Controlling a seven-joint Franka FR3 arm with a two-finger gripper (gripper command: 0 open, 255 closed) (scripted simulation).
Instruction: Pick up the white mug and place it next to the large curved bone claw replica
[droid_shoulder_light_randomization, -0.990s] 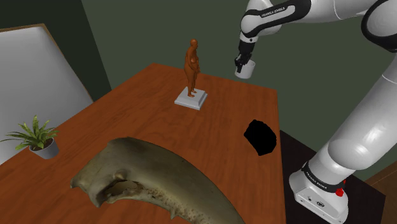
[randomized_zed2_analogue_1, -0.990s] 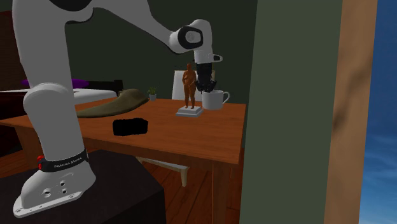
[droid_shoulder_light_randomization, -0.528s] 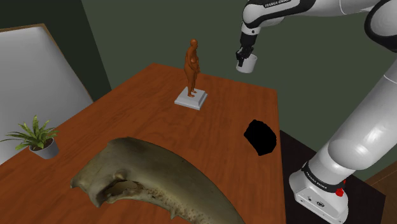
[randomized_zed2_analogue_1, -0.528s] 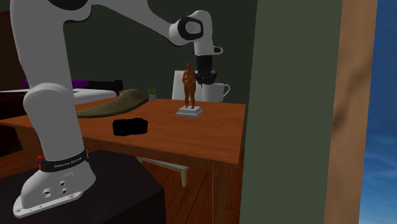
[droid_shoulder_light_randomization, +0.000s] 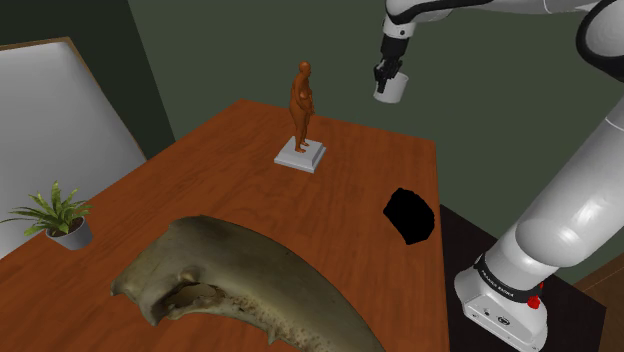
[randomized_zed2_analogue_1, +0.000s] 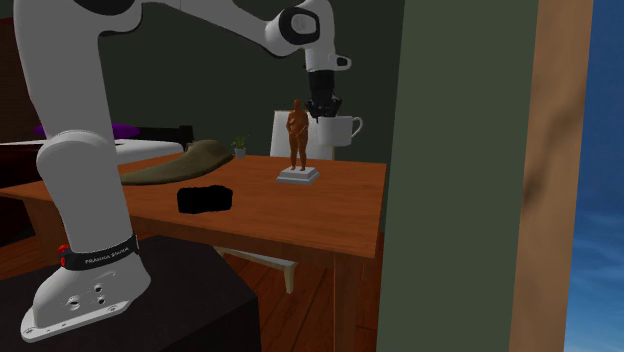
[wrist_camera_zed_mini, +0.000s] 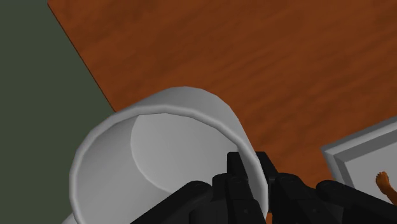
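Observation:
The white mug (droid_shoulder_light_randomization: 390, 88) hangs in the air above the far end of the wooden table (droid_shoulder_light_randomization: 360, 160), with my gripper (droid_shoulder_light_randomization: 385, 73) shut on its rim. In the second exterior view the mug (randomized_zed2_analogue_1: 338, 131) hangs beside the figurine with the gripper (randomized_zed2_analogue_1: 322, 110) above it. In the wrist view the fingers (wrist_camera_zed_mini: 240, 180) pinch the mug's wall (wrist_camera_zed_mini: 159, 153), one inside and one outside. The large curved bone claw (droid_shoulder_light_randomization: 230, 282) lies at the near end of the table, far from the mug; it also shows as an olive hump (randomized_zed2_analogue_1: 185, 162).
A brown human figurine on a pale square base (droid_shoulder_light_randomization: 301, 110) stands near the mug. A small potted plant (droid_shoulder_light_randomization: 62, 218) sits at the shoulder view's left table edge. A black blob (droid_shoulder_light_randomization: 408, 214) lies on the table near the stand. A white chair (droid_shoulder_light_randomization: 60, 120) is beside the table.
The gripper has risen with the mug, lifting it higher above the table's far end.

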